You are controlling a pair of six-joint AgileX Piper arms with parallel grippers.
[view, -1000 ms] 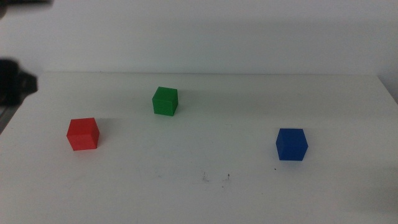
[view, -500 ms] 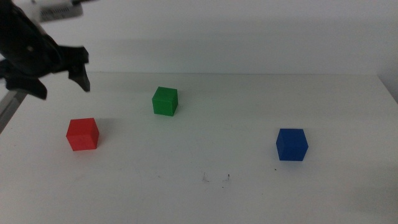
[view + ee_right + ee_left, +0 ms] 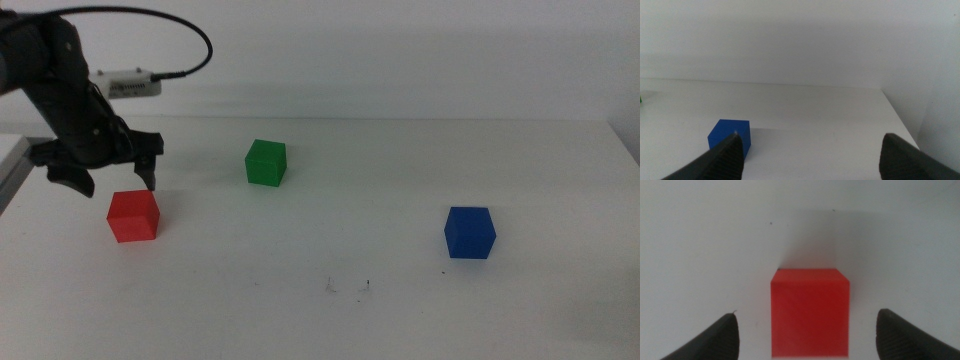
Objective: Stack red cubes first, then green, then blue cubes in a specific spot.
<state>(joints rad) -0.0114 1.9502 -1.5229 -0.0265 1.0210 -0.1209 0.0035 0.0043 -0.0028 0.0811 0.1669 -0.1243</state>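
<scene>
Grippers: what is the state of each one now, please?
Left gripper: open, above the red cube, holding nothing.
Right gripper: open, holding nothing, high above the table.

The place looked like a robotics lab or a test bench, not a home. A plain white table [image 3: 400, 300] stood against a bare white wall [image 3: 400, 60], with nothing domestic on it. Only three small coloured cubes lay on the worktop, well apart from each other. At the left edge a dark robot arm [image 3: 60, 90] with a cable [image 3: 195, 40] reached over the table.
</scene>
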